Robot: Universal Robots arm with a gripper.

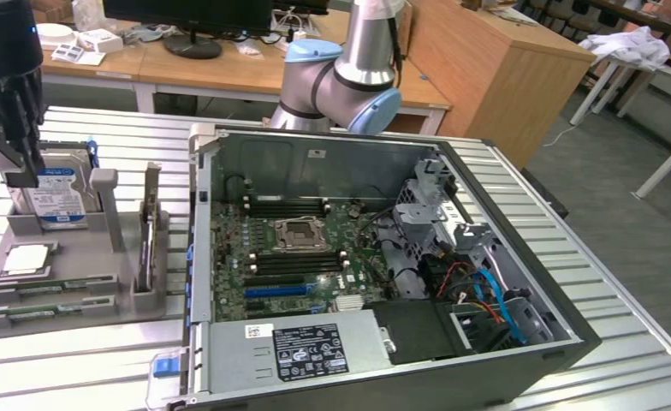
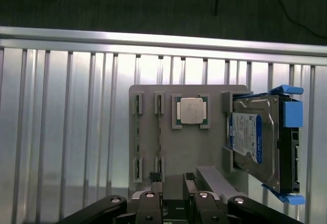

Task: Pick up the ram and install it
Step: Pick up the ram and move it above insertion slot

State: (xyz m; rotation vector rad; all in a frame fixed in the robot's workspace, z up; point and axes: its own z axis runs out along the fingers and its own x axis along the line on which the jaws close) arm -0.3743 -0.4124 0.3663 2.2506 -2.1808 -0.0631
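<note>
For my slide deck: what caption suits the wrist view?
Open gripper hovers above gray tray holding two ram sticks, a processor and a hard drive.

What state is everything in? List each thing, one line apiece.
gripper: fingers open, holding nothing, over the gray holder.
ram: two sticks seated in the gray holder, not gripped.
hard drive: standing on edge in the gray holder.
processor: lying flat in its pocket.
computer case: on its side, panel off, open.
memory slots: empty.

Slatted metal table (image 1: 73,368), grey tray (image 1: 96,315), computer case (image 1: 495,374)
</note>
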